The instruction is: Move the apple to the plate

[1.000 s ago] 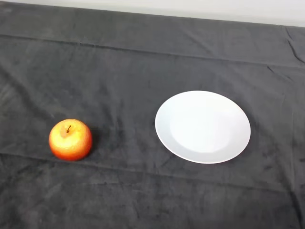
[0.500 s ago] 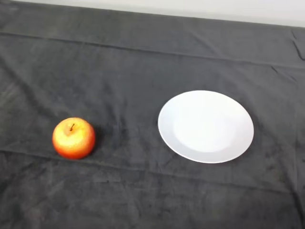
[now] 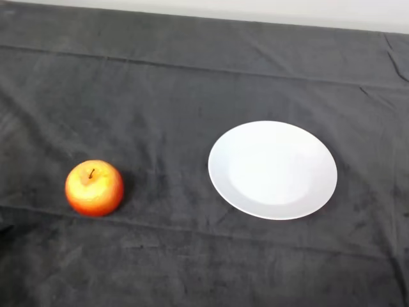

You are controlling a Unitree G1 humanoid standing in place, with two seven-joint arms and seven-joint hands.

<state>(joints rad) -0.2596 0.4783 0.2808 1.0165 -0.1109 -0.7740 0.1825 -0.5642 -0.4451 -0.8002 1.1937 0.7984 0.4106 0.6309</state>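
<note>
A red and yellow apple stands upright on the dark cloth at the left, its stem pointing up. A white round plate lies to its right, near the middle right of the view, with nothing on it. A stretch of bare cloth separates the two.
The dark cloth covers the whole table, with shallow creases running across it. A pale wall strip runs along the far edge at the top.
The whole scene has shifted a little sideways and back, as from a small camera sway. Apple and plate keep the same spacing.
</note>
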